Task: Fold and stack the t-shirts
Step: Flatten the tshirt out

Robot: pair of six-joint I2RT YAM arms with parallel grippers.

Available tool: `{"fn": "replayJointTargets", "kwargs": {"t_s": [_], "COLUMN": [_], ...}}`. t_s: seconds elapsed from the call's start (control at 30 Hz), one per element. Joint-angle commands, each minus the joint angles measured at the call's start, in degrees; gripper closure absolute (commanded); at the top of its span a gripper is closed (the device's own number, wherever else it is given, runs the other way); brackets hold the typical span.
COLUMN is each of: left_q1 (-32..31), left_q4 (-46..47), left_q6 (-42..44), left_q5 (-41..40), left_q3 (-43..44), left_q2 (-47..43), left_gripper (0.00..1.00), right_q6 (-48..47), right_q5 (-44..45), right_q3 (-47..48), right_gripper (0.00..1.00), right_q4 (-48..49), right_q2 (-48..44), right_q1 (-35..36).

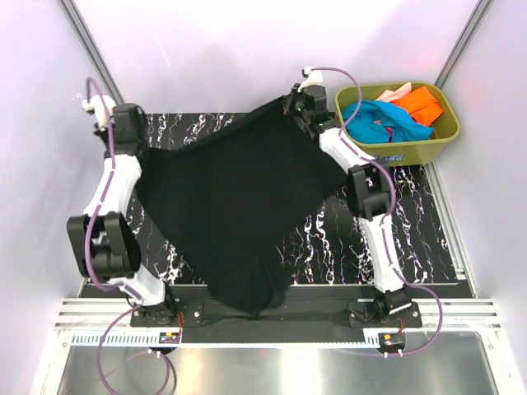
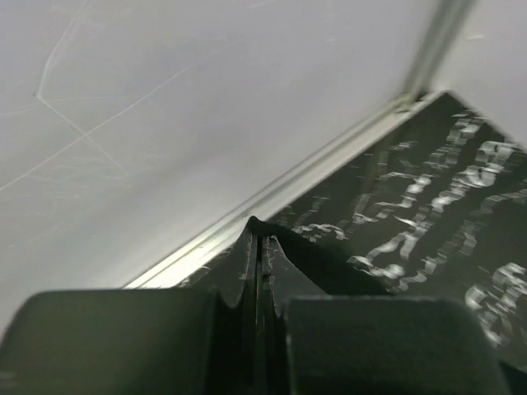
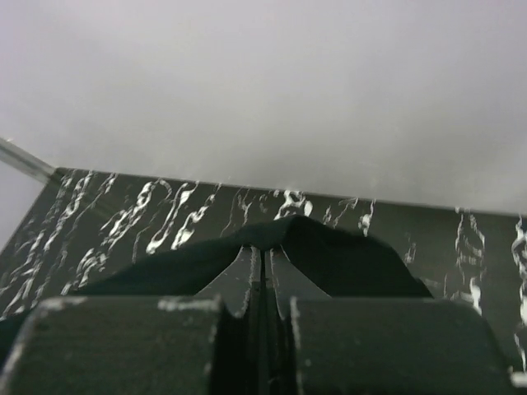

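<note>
Over the black white-veined desk [image 1: 346,239], the large solid-black cloth t-shirt [image 1: 230,206] is pulled taut, likely for flattening; the olive-green plastic tub [image 1: 412,152] keeps the coloured tees [image 1: 387,123] aside. The left end effector [image 1: 130,123] and right end effector [image 1: 301,103] each pinch a far corner.

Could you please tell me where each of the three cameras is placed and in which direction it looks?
Top external: above and behind the bases, looking down on the table; left arm and right arm hold the black t-shirt spread.
Left wrist: on that wrist, facing the wall; the left gripper pinches black cloth.
Right wrist: likewise; the right gripper pinches cloth.
Shared: all three show the t-shirt and marbled table.
</note>
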Motion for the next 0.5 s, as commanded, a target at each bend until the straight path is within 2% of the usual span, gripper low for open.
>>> {"fn": "replayJointTargets", "kwargs": {"t_s": [0.0,0.03,0.2,0.3,0.47], "left_q1": [4.51,4.87,5.05,4.87,4.7], "left_q4": [-2.77,-2.08,1.17,2.84,2.68], "left_q6": [-5.08,-5.08,-2.18,-2.01,-4.02], "left_q5": [1.3,2.09,9.11,14.82,19.13], "left_q3": [6.32,6.85,8.17,6.51,3.08], "left_q2": [2.42,2.86,-0.12,-5.21,-17.05], "left_gripper": [1.0,1.0,1.0,1.0,1.0], "right_q6": [-3.68,-4.3,-5.71,-6.67,-8.61], "right_q5": [3.33,6.12,7.72,8.16,8.96], "right_q3": [14.62,16.32,23.89,20.85,15.2], "right_gripper": [1.0,1.0,1.0,1.0,1.0], "right_q4": [1.78,1.24,-0.17,1.23,3.09], "right_q2": [5.37,6.87,11.1,7.51,-2.77], "right_q1": [0.23,0.14,-0.65,-1.27,-2.67]}}
